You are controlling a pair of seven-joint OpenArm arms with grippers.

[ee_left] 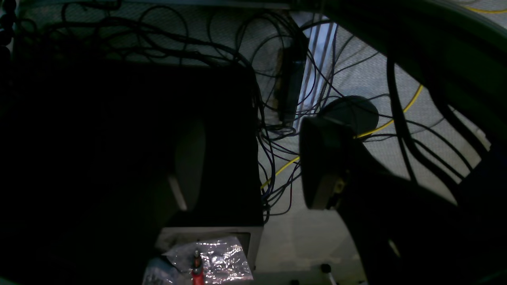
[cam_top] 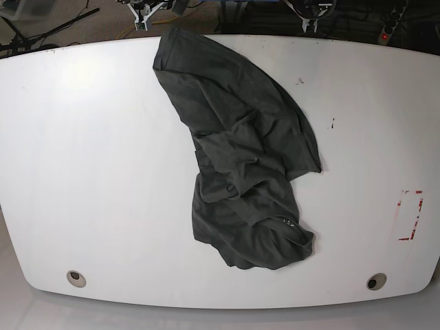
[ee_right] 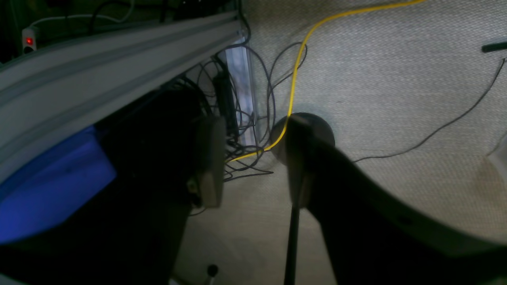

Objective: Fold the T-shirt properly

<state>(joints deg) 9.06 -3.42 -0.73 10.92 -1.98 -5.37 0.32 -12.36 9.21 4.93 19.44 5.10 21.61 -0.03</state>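
Observation:
The T-shirt (cam_top: 240,151) lies crumpled on the white table (cam_top: 82,172), a dark grey heap running from the far edge down to the near middle, with its collar near the bottom. Both arms are drawn back beyond the far edge. My left gripper (cam_top: 313,17) is at the top right and my right gripper (cam_top: 148,12) at the top left, both clear of the cloth. In the left wrist view the left gripper (ee_left: 253,174) is open over the floor. In the right wrist view the right gripper (ee_right: 253,174) is open too, with nothing between its fingers. No cloth shows in either wrist view.
Two round holes (cam_top: 76,278) (cam_top: 375,282) sit near the table's front corners. A red marked rectangle (cam_top: 411,214) is at the right. Tangled cables (ee_left: 277,130) and a yellow cable (ee_right: 295,75) lie on the carpet below the far edge, beside a metal frame rail (ee_right: 119,59).

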